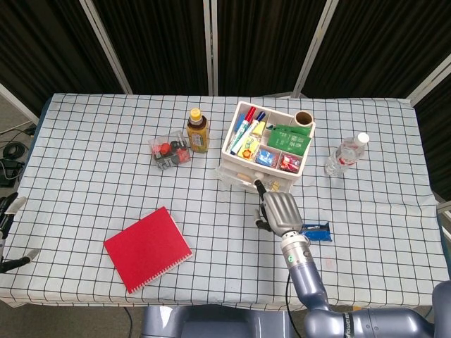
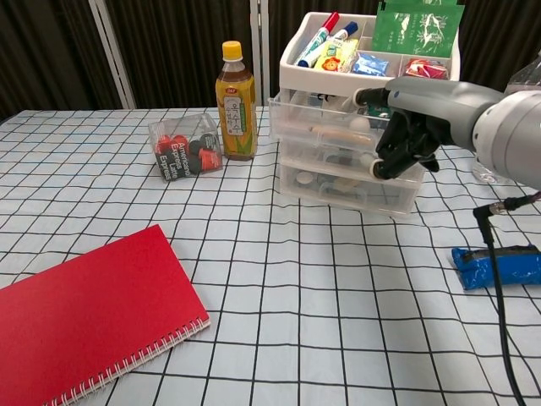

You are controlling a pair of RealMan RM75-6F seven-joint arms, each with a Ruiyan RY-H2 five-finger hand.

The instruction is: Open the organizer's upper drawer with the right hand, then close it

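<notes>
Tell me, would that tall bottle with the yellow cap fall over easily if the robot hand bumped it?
Probably yes. The yellow-capped bottle stands upright and is tall for its narrow base, so a nudge near the cap would likely tip it. It looks nearly full of brownish liquid, which may steady it against light touches. Being round, it would probably roll across the checked tablecloth once down.

White lettering reading "Americano Espresso" can be made out on the front of the clear box (image 2: 184,147) beside the bottle (image 2: 235,103). The bottle's yellow label carries print too small to read. The green packets (image 2: 418,31) at the organizer's (image 2: 365,110) top right bear white markings that stay illegible.
</notes>
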